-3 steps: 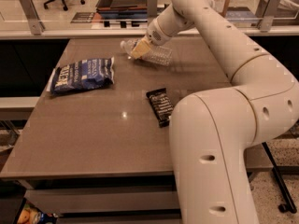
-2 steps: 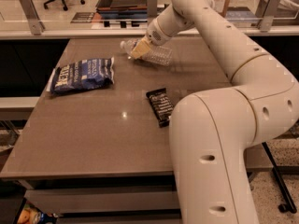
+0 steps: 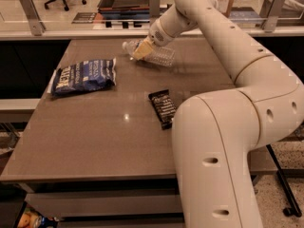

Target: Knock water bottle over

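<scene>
The water bottle (image 3: 159,56), clear ribbed plastic, lies on its side at the far middle of the brown table (image 3: 95,132), its cap end pointing left. My gripper (image 3: 141,51) hangs just over the bottle's left half, its pale tan fingertips (image 3: 141,51) touching or almost touching the bottle. My white arm reaches in from the lower right and arcs over the table to it.
A blue chip bag (image 3: 84,75) lies at the left of the table. A dark snack bar (image 3: 162,108) lies near the middle, beside my arm's base link. A counter with glass panels and posts runs behind the table's far edge.
</scene>
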You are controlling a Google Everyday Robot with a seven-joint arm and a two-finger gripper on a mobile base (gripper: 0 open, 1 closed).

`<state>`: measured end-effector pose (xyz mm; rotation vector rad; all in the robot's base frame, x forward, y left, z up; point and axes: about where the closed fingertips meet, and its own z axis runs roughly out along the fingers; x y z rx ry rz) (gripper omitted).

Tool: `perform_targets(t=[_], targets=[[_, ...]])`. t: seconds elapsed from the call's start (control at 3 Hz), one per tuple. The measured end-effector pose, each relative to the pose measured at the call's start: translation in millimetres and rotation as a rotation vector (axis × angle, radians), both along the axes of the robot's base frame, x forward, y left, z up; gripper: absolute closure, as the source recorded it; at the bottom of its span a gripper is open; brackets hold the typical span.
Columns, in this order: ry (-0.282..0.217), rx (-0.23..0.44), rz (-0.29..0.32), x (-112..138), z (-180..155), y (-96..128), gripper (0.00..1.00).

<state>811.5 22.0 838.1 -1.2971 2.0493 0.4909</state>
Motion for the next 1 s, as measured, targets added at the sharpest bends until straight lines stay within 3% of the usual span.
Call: perform_targets(t=[0.67,1.0], targets=[[0.002,0.0,0.002,0.0,-0.9,1.3,0.13],[0.007,-0.001,0.005,0.0,-4.4,4.2,0.0]])
